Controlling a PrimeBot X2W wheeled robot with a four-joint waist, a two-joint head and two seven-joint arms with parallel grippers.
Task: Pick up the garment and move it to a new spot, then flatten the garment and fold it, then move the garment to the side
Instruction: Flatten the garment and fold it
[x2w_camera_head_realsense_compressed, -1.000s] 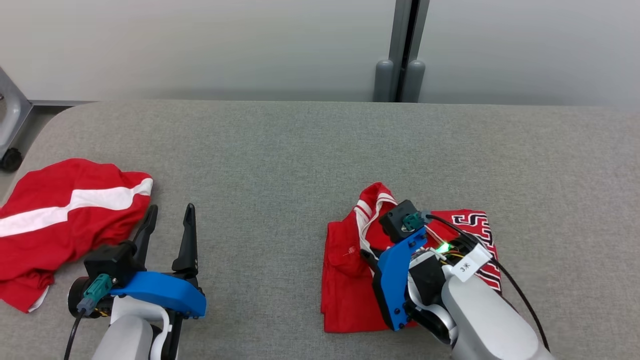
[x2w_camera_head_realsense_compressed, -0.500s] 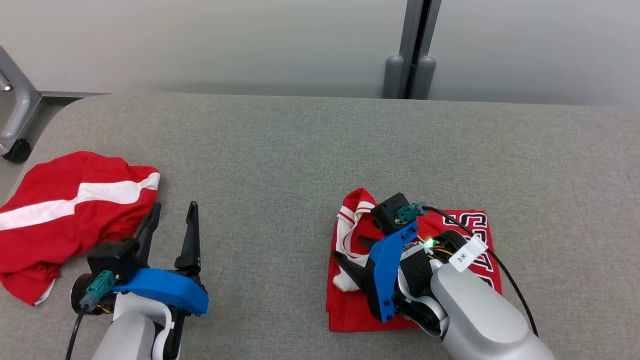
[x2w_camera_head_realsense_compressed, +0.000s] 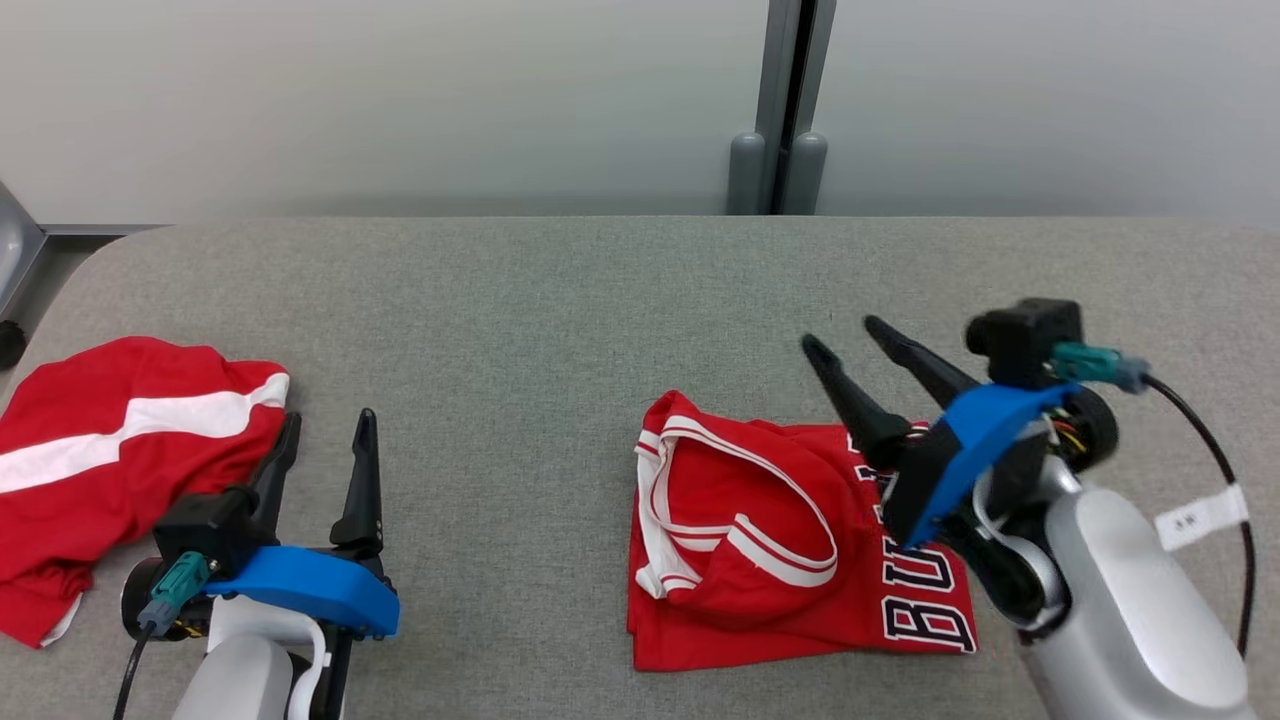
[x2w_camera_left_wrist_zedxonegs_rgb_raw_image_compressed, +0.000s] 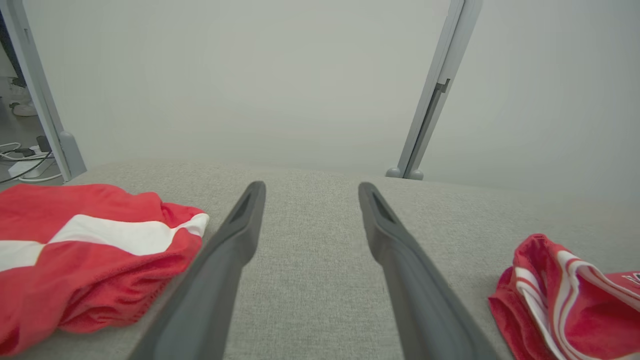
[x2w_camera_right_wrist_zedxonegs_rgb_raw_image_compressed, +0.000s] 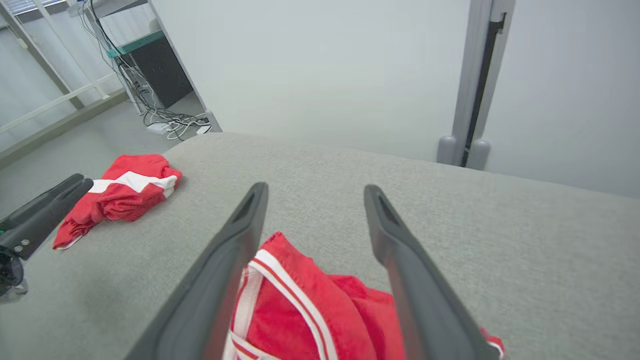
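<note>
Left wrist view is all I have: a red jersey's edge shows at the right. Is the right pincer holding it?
Observer: No. In the head view the right pincer is open and holds nothing, over the jersey's far right part.
Operator: Is it folded flat?
Observer: Folded roughly. A white-trimmed opening lies bunched on top, and black-and-white lettering shows along its right side.
</note>
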